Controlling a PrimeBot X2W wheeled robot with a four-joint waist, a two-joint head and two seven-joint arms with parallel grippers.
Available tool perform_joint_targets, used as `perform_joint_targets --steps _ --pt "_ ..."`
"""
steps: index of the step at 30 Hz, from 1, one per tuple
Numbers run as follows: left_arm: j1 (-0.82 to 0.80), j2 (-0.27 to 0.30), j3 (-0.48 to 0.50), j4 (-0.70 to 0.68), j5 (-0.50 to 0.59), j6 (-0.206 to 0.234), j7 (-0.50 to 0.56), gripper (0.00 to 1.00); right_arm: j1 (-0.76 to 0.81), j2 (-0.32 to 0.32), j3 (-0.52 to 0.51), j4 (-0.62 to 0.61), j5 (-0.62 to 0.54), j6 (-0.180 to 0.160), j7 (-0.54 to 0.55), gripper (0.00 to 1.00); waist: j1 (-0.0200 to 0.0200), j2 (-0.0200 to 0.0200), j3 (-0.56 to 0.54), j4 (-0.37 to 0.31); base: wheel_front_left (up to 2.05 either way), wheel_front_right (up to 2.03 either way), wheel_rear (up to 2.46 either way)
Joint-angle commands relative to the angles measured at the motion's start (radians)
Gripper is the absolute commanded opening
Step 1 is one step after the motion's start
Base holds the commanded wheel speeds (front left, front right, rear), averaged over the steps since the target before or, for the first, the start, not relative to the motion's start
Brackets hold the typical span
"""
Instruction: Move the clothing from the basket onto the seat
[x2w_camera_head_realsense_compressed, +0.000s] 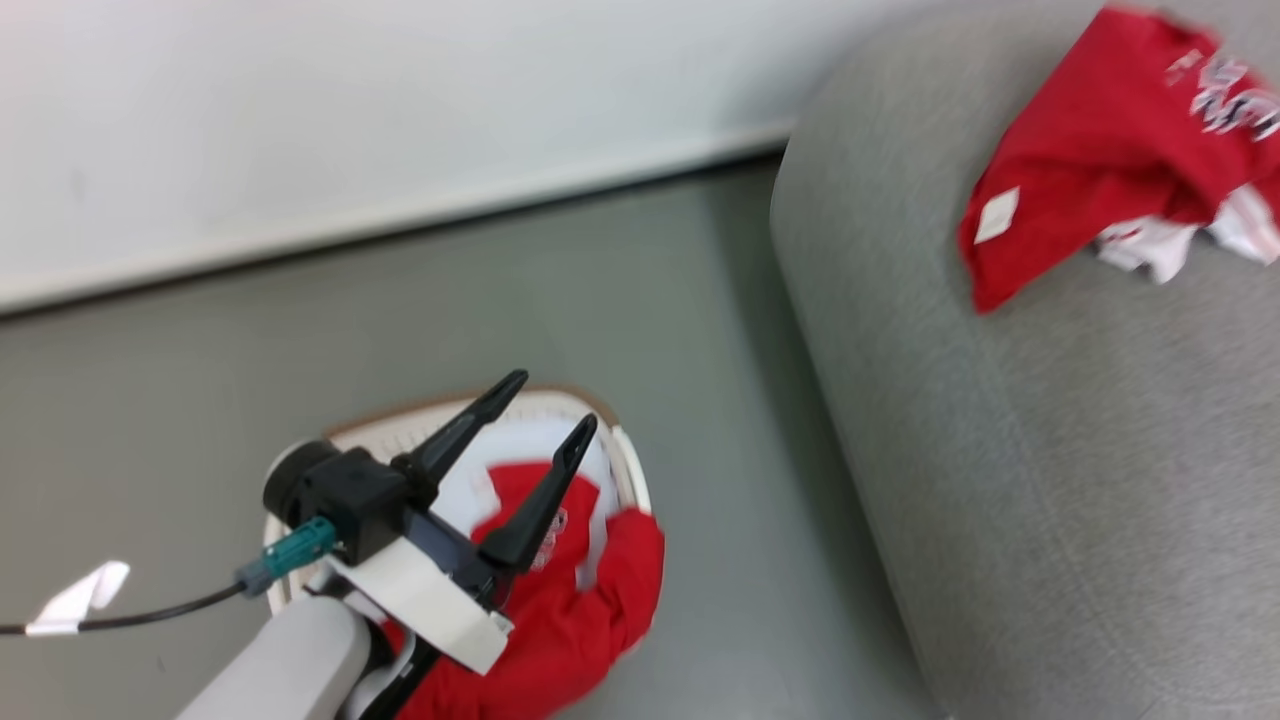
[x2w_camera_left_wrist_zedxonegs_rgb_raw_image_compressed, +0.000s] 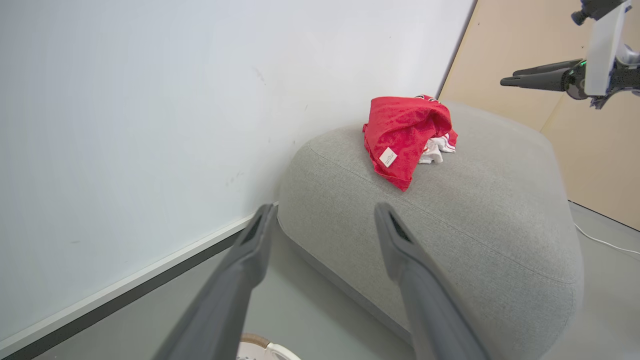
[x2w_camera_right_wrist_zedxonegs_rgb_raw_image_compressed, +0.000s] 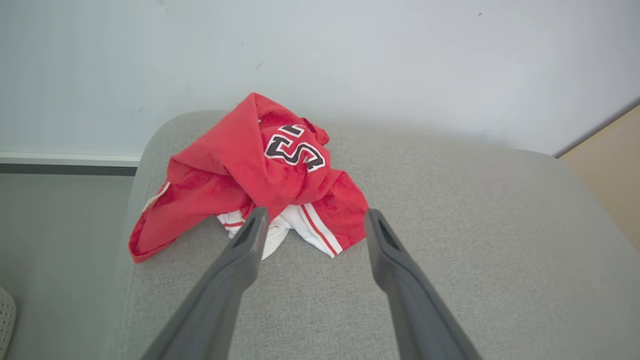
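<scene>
**A:** Where does everything sit, biggest first?

**B:** The seat (x2w_camera_head_realsense_compressed: 1050, 480) spreads beneath and ahead of the right pincer (x2w_camera_right_wrist_zedxonegs_rgb_raw_image_compressed: 316, 214). The basket (x2w_camera_head_realsense_compressed: 395, 432) stands on the floor directly under the left pincer (x2w_camera_head_realsense_compressed: 553, 400), close beside the seat.

**A:** And the clothing?

**B:** It is split. One red jersey (x2w_camera_right_wrist_zedxonegs_rgb_raw_image_compressed: 260, 160), printed in black and white, lies crumpled on the seat just beyond the right pincer's tips, apart from them. A second red garment (x2w_camera_head_realsense_compressed: 580, 610) is in the basket below the left pincer, with one fold draped over the rim on the side toward the seat.

**A:** The pincers?

**B:** Both stand wide open and hold nothing.

**A:** How will the piece in the basket handle?

**B:** Likely light, soft and limp. It should sag and trail when lifted, and it may catch on the rim. The best hold looks like the bunched middle, where the folds pile up, rather than a thin edge. A deep pinch gathers several layers, so less hangs loose.

**A:** The smallest detail?

**B:** A white tag (x2w_camera_head_realsense_compressed: 997, 215) on the jersey, on the side nearer the left pincer.
</scene>
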Motion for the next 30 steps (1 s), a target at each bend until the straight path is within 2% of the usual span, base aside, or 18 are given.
perform_joint_targets --steps 1,6,12,21,28,30 --pt "0.029 -0.013 0.017 0.013 -0.004 0.006 0.000 1.00 0.034 -0.014 0.020 -0.036 0.030 -0.002 -0.013 1.00 0.0003 0.0000 -0.122 -0.013 0.00 0.00 0.00" --pt "0.082 -0.058 0.091 0.047 -0.001 0.028 0.000 1.00 0.082 -0.029 0.064 -0.170 0.098 -0.002 -0.075 1.00 0.0003 0.0000 -0.223 -0.006 0.00 0.00 0.00" --pt "0.137 -0.089 0.196 0.076 0.019 0.053 0.000 1.00 0.143 0.010 0.067 -0.289 0.117 -0.002 -0.191 1.00 0.0003 0.0000 -0.293 0.023 0.00 0.00 0.00" --pt "0.229 -0.119 0.388 0.096 0.044 0.095 0.000 1.00 0.278 0.142 0.024 -0.384 0.073 -0.002 -0.365 1.00 0.0003 0.0000 -0.349 0.095 0.00 0.00 0.00" --pt "0.302 -0.171 0.520 0.093 0.097 0.103 0.000 1.00 0.459 0.246 0.023 -0.415 0.028 -0.002 -0.527 1.00 0.0003 0.0000 -0.371 0.157 0.00 0.00 0.00" --pt "0.326 -0.190 0.542 0.096 0.120 0.092 0.000 1.00 0.505 0.273 0.029 -0.403 0.008 -0.002 -0.560 1.00 0.0003 0.0000 -0.374 0.164 0.00 0.00 0.00"
